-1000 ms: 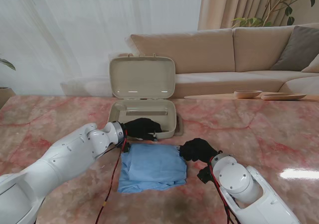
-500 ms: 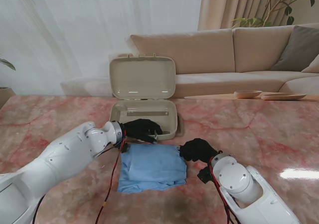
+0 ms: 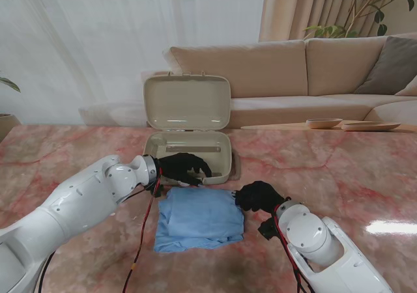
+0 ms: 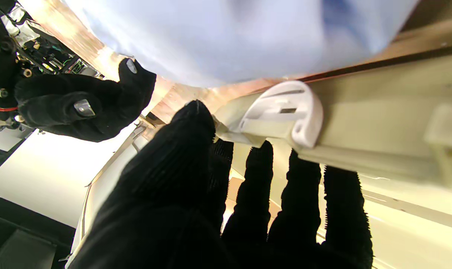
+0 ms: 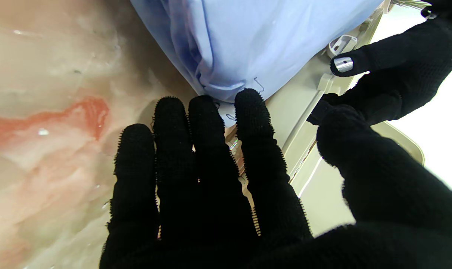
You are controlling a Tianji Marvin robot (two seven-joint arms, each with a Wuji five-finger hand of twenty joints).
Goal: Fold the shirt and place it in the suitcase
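I see the soft blue folded shirt (image 3: 200, 219) just before the hard beige suitcase (image 3: 189, 151); left hand (image 3: 184, 168) is part open around its rim, right hand (image 3: 258, 196) spread, empty.

Both arms: glossy white rounded shells, fat cylindrical joint housings. Left hand (image 3: 184, 168) and right hand (image 3: 259, 196) wear black knit gloves, fuzzy ribbed weave visible on the fingers (image 5: 200, 149) in the wrist views. Small silver metal plates sit on some fingertips (image 4: 84, 108). Red and black cables (image 3: 147, 224) run along the left forearm behind the wrist; red-black cabling also trails from the right wrist (image 3: 284, 244). Silver ring behind the left glove.
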